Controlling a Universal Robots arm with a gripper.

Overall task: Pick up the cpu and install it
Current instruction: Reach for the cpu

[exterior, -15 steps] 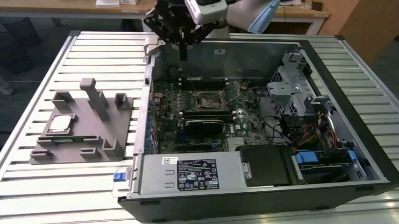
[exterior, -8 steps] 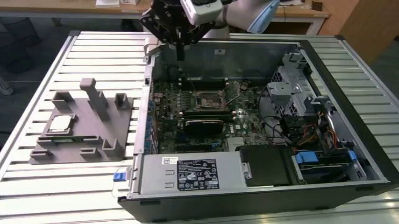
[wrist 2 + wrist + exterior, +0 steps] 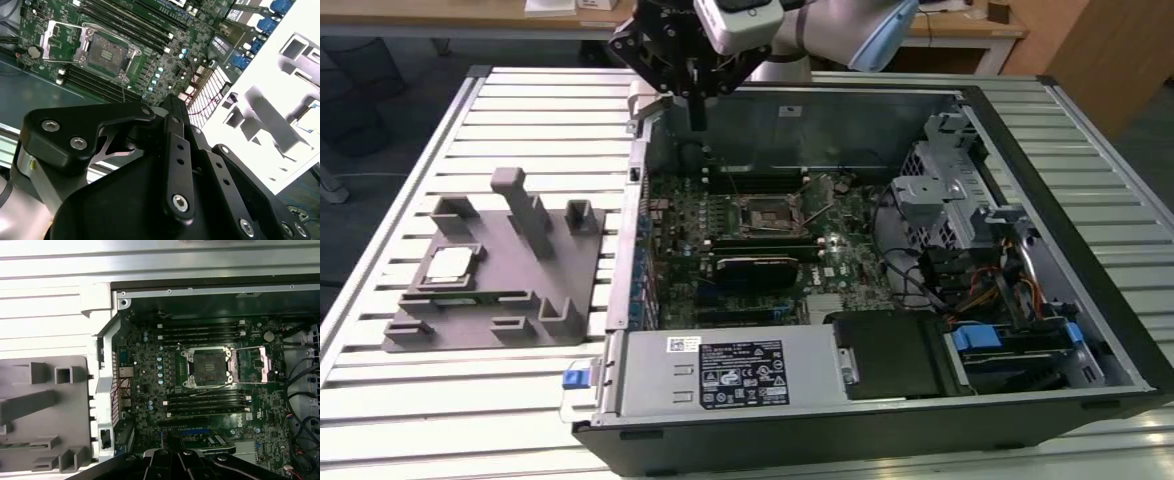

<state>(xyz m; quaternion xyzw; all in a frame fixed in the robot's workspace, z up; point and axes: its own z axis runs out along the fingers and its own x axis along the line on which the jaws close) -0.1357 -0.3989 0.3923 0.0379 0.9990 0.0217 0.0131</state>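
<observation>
Exterior view: we are noting gripper pinched shut (empty) over case; we are advising level, edge-only grasp of cpu.

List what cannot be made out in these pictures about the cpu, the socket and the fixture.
- cpu: exterior view, too small to tell its orientation marks.
- socket: both wrist views, contacts too small to judge.
- grey fixture: first wrist view, cut off by the picture edge; second wrist view, washed out by glare.
- motherboard: second wrist view, near part hidden by the pincer.
</observation>
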